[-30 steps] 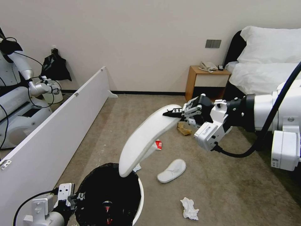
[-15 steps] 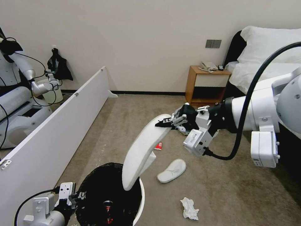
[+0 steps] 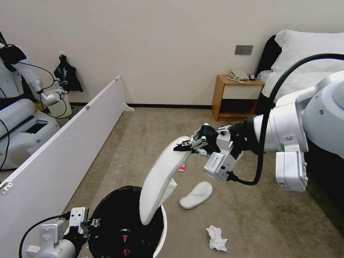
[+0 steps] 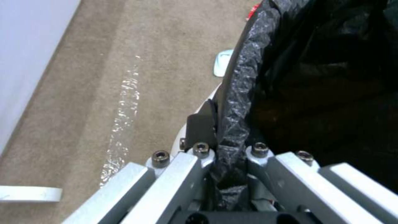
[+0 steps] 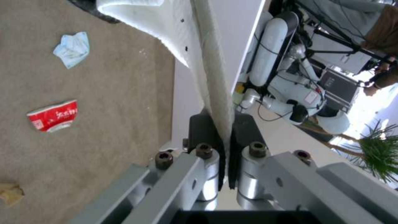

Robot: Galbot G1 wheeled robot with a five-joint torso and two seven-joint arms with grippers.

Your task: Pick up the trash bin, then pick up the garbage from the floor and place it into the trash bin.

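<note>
One slipper [image 3: 161,179] is nearly binned: your right tool [image 3: 184,146] pinches its heel edge, and its toe dips past the rim of the trash bin [image 3: 162,229]. Your left tool [image 4: 226,155] is clamped on that bag-lined rim at lower left, so the bin pickup looks done. A red can [image 3: 123,236] already lies inside. Left on the floor [image 3: 251,215] you have the second slipper [image 3: 196,194], a crumpled tissue [image 3: 216,238] and a red packet [image 5: 54,115].
</note>
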